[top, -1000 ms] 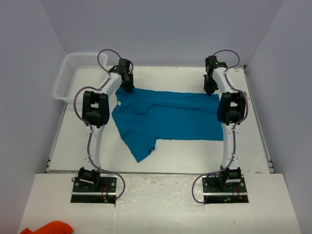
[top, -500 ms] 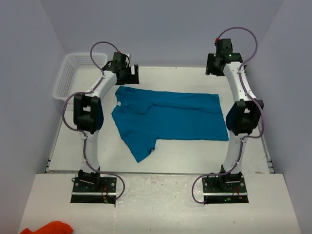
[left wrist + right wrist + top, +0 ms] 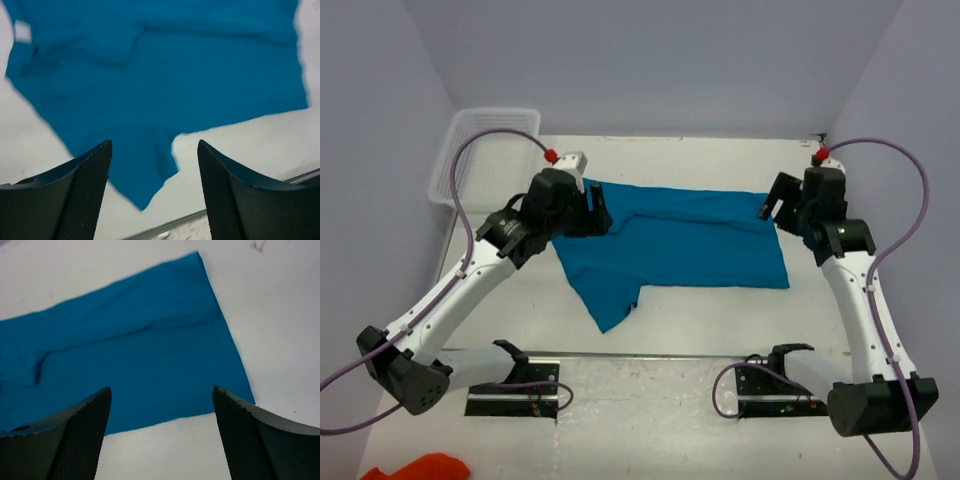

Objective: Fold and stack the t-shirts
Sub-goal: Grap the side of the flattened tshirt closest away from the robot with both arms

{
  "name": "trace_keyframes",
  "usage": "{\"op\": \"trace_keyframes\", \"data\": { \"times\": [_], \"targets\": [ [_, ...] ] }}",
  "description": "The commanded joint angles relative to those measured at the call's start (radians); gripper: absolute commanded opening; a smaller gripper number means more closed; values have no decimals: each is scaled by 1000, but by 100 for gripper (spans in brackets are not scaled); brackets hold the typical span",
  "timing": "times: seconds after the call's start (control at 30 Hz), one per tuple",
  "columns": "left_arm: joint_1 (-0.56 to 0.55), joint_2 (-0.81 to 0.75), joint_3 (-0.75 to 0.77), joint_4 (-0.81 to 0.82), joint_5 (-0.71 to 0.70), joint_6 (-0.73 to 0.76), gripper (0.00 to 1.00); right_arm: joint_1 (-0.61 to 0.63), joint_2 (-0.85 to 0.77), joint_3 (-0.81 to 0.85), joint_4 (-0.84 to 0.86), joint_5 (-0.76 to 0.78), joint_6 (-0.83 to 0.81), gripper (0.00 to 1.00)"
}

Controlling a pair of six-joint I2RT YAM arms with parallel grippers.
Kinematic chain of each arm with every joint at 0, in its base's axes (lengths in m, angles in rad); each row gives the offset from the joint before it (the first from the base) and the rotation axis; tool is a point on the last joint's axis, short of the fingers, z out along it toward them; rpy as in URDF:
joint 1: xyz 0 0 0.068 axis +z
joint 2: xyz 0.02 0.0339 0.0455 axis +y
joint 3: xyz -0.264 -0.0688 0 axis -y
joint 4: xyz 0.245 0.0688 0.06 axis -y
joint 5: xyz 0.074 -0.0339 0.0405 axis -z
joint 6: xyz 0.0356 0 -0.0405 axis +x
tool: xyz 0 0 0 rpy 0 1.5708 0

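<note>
One teal-blue t-shirt (image 3: 670,240) lies spread across the middle of the white table, with a pointed flap (image 3: 612,305) reaching toward the near edge. Its pale neck label (image 3: 22,31) shows at its left end. My left gripper (image 3: 601,214) hovers open above the shirt's left end, with nothing between its fingers. From the left wrist, the shirt (image 3: 165,75) fills the view beyond the open left gripper (image 3: 154,142). My right gripper (image 3: 772,200) hangs open over the shirt's right far corner. The right wrist view shows the shirt (image 3: 135,365) below the empty right gripper (image 3: 161,388).
A white mesh basket (image 3: 485,150) stands at the table's far left corner. An orange cloth (image 3: 420,467) lies on the near ledge at bottom left. The arm bases (image 3: 515,395) are bolted along the near edge.
Both grippers were down on the shirt's far edge and have opened. Both arms then lifted off and pulled back toward me. The shirt stays flat.
</note>
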Motion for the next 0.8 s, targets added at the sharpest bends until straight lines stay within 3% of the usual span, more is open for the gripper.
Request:
{"op": "trace_keyframes", "data": {
  "times": [0.0, 0.13, 0.27, 0.47, 0.77],
  "targets": [
    [-31, -56, -172, -157, -126, -206, 68, -1, -8, -137, 4, 25, 59, 82],
    [-131, -125, -342, -149, -197, -309, 61, 1, -48, -132, -7, -98, 70, 81],
    [-216, -113, -451, -152, -251, -412, 59, -1, -78, -105, -13, -112, 84, 82],
    [-395, -6, -515, -143, -309, -576, 61, -1, -98, -109, -7, -161, 78, 82],
    [-455, 140, -526, -91, -323, -625, 59, -1, -145, -181, 24, -152, 45, 82]
  ]
}}
